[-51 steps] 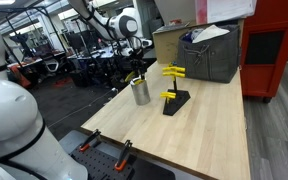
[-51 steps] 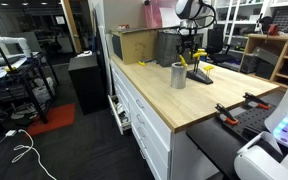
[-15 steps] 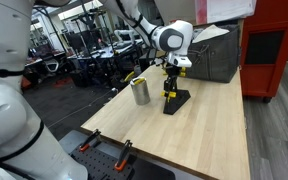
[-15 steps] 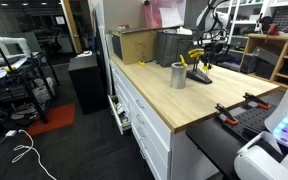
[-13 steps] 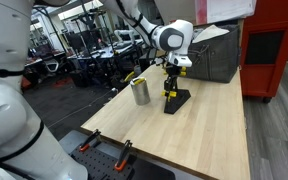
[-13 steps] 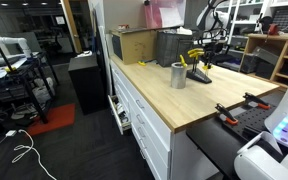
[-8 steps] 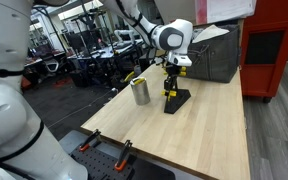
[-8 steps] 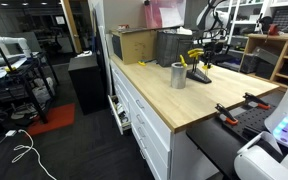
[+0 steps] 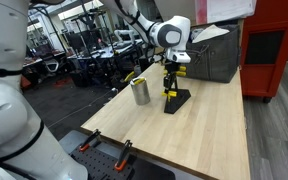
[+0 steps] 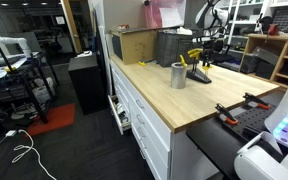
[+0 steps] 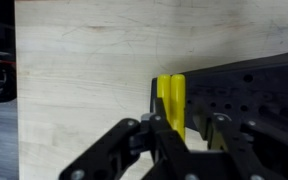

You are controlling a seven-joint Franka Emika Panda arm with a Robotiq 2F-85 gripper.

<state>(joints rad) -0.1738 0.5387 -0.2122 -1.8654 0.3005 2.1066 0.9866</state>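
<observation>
A black stand (image 9: 176, 102) with yellow pegs (image 9: 169, 91) sits on the light wooden table (image 9: 184, 140); it shows in both exterior views (image 10: 201, 76). My gripper (image 9: 171, 72) hangs directly over the stand, at its lower yellow peg. In the wrist view my gripper (image 11: 189, 135) is open, with a yellow peg (image 11: 170, 95) below it by one finger and the black perforated base (image 11: 244, 95) to the right. It holds nothing that I can see. A metal cup (image 9: 140, 92) (image 10: 178, 76) stands on the table beside the stand.
A grey bin (image 9: 209, 55) and a cardboard box (image 9: 174, 40) stand at the back of the table. Red-handled clamps (image 9: 124, 150) sit by the table's near edge. A red cabinet (image 9: 274, 50) stands beside the table. White drawers (image 10: 144, 120) sit under it.
The arm has moved from over the metal cup to over the black stand. In the last second it has barely moved, only rising slightly.
</observation>
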